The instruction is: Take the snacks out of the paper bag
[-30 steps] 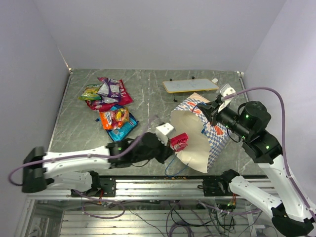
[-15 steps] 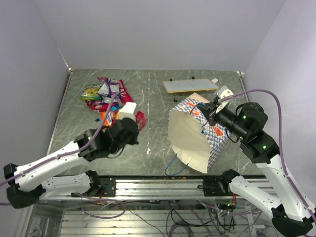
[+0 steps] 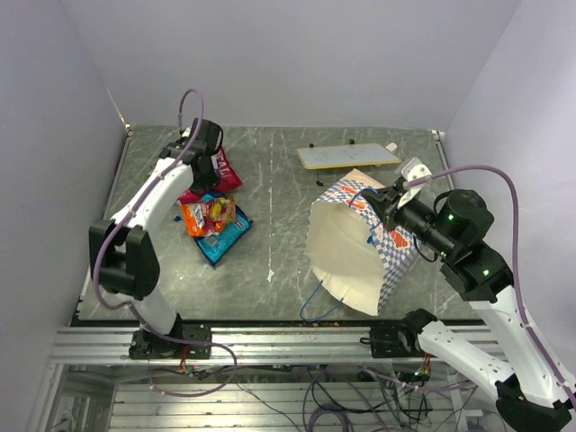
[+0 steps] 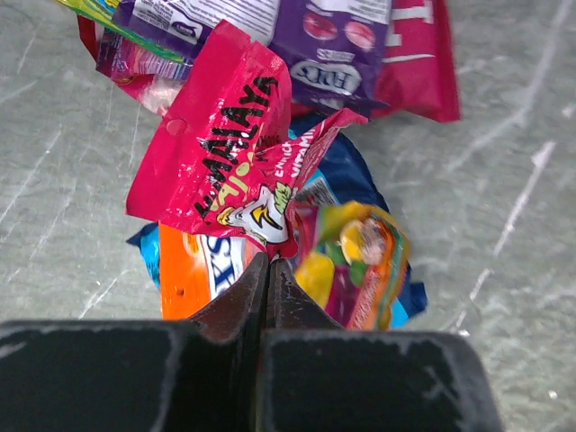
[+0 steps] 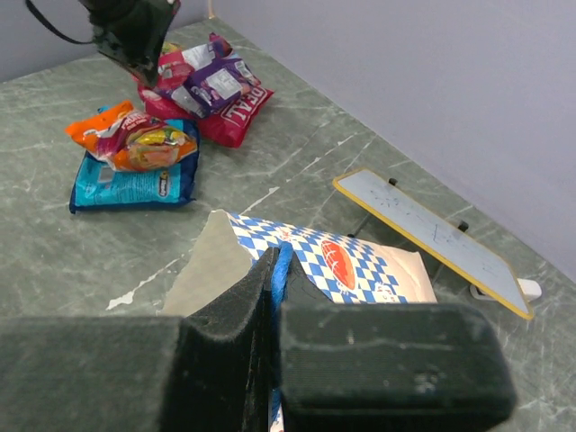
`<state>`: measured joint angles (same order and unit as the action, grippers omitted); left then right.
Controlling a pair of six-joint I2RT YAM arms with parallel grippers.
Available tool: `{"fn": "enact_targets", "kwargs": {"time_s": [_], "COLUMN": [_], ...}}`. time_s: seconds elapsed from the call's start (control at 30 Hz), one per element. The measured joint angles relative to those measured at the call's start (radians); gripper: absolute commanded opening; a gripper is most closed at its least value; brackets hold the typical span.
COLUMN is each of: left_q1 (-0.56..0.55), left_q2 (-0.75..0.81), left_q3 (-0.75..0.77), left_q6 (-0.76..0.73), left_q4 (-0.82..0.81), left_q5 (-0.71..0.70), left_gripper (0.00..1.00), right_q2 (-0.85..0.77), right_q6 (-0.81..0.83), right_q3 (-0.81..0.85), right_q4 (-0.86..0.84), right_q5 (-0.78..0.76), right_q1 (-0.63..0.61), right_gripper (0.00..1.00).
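My left gripper (image 4: 268, 263) is shut on a corner of a red-pink snack packet (image 4: 225, 153), over the pile of snacks at the far left of the table; it also shows in the top view (image 3: 207, 175). Under it lie a purple packet (image 4: 335, 40), an orange packet (image 4: 193, 270) and a blue one (image 3: 225, 238). The blue-and-white checkered paper bag (image 3: 391, 247) lies at the right with its cream mouth facing left. My right gripper (image 5: 277, 265) is shut on the bag's blue cord handle (image 5: 284, 256) at the top rim, also visible in the top view (image 3: 385, 200).
A flat cream board (image 3: 346, 156) on black feet stands behind the bag. The bag's other blue cord (image 3: 317, 306) trails on the table by the near edge. Grey walls close the table at left, back and right.
My left arm has swung from the bag's mouth to the far left pile, carrying the red-pink packet. The right gripper and the bag have stayed in place.
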<state>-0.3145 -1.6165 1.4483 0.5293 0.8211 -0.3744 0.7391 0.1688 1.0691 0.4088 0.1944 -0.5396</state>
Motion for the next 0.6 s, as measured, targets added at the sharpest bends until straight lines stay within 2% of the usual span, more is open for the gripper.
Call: {"fn": "enact_targets", "kwargs": {"time_s": [0.13,0.17,0.3,0.37,0.47,0.6], "left_q1": [0.057,0.061,0.071,0.071,0.072,0.072], "left_q2": [-0.104,-0.112,-0.109,-0.104,-0.053,0.114], "left_q3": [0.034,0.034,0.033,0.033,-0.003,-0.096], "left_q6": [-0.017,-0.018,-0.023,-0.022,-0.005,0.030], "left_q4": [0.014,0.022,0.023,0.026,0.018,0.013], "left_q5": [0.040,0.048,0.083,0.100,0.134,0.171], "left_gripper": [0.08,0.14,0.56,0.71,0.75,0.73], "right_q2": [-0.004,-0.003,-0.003,0.000,0.013,0.042], "right_q6": [-0.002,-0.001,0.007,0.017,0.036,0.068], "right_q3": [0.005,0.008,0.014,0.019,0.031,0.058], "right_q4": [0.005,0.008,0.020,0.027,0.032,0.042], "right_q5": [0.001,0.001,0.003,0.004,0.012,0.027], "right_q1": [0.000,0.000,0.000,0.000,0.000,0.000], "right_gripper": [0.00,0.00,0.00,0.00,0.00,0.00]}}
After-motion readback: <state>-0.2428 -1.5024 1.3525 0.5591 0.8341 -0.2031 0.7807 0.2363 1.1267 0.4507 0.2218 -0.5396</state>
